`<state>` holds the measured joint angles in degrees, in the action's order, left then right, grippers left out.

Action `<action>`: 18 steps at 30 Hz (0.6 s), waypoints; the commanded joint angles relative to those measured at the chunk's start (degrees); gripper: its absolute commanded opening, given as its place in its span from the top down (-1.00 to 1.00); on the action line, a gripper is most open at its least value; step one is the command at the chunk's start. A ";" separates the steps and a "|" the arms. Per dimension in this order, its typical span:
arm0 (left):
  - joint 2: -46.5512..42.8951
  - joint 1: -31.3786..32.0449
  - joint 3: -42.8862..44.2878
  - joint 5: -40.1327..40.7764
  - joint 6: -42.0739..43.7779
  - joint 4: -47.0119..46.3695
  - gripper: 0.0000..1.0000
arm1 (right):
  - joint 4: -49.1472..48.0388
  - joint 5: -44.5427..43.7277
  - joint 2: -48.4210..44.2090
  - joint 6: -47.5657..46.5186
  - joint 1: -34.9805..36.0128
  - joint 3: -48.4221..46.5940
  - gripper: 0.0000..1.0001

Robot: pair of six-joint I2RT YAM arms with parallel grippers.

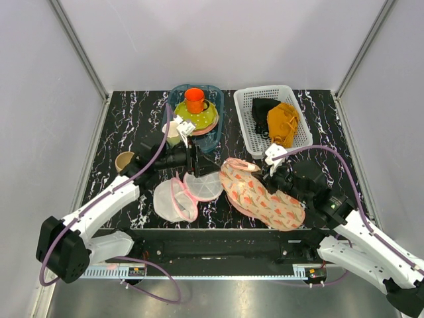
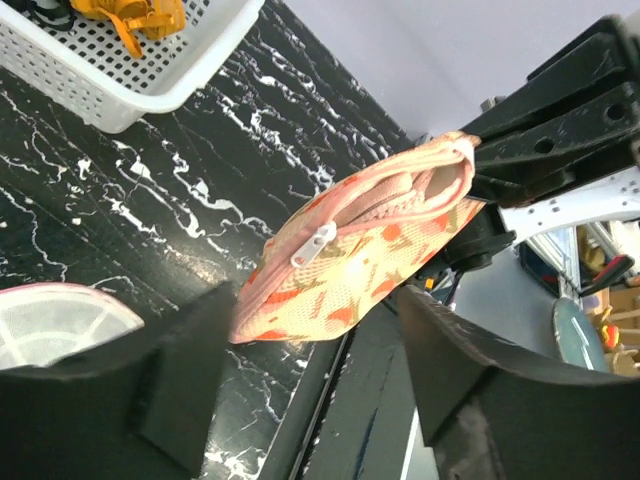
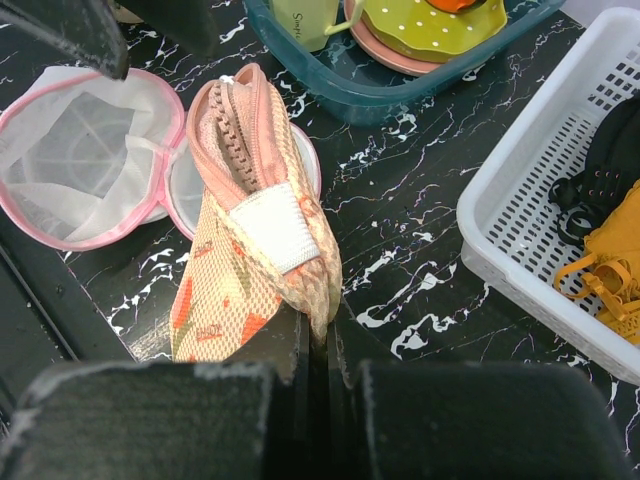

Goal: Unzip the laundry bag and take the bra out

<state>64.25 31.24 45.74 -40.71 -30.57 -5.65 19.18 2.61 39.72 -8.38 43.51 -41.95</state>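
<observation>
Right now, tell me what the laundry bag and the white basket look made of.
The laundry bag: soft printed fabric, matte, with a fine mesh weave; it creases and sags. The white basket: probably moulded plastic, smooth, slightly glossy, with a regular grid of holes and stiff walls.

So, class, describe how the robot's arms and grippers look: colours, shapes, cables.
The left arm and right arm have white links with black joints, each trailed by a mauve cable. The left gripper and right gripper are black, with broad flat fingers.
</observation>
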 commanded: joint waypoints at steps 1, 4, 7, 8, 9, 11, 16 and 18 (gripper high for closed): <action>0.26 0.22 2.51 -0.33 10.78 5.20 -0.57 | -3.27 0.73 -0.61 -0.06 0.09 -0.76 1.00; 0.53 0.57 3.04 -0.25 14.39 5.48 -0.63 | -3.27 0.99 -0.35 0.03 0.09 -0.85 1.00; 0.88 1.27 3.04 -0.43 17.64 5.47 -0.60 | -0.91 1.17 1.22 -0.40 0.09 -2.60 1.00; 0.79 1.71 3.13 1.58 18.60 5.39 -0.59 | 1.10 1.52 1.67 -0.58 0.09 -3.22 1.00; 0.27 2.85 2.35 2.21 19.05 4.69 -0.59 | 1.91 2.48 2.19 -0.93 0.00 -4.00 1.00; -1.05 4.08 1.03 5.18 20.36 1.71 -0.62 | 3.31 4.06 2.99 -1.28 0.09 -4.54 1.00; -3.87 7.95 -2.58 6.52 23.10 -2.44 -0.69 | 3.41 6.70 2.64 -1.81 0.00 -4.72 1.00; -3.69 8.04 -2.76 4.42 23.10 -2.17 -0.74 | 3.50 7.67 2.64 -2.08 0.09 -4.89 1.00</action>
<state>61.89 38.72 43.33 -36.27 -10.87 -2.72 23.86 6.81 43.13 -9.28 43.51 -43.51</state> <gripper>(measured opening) 0.843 0.047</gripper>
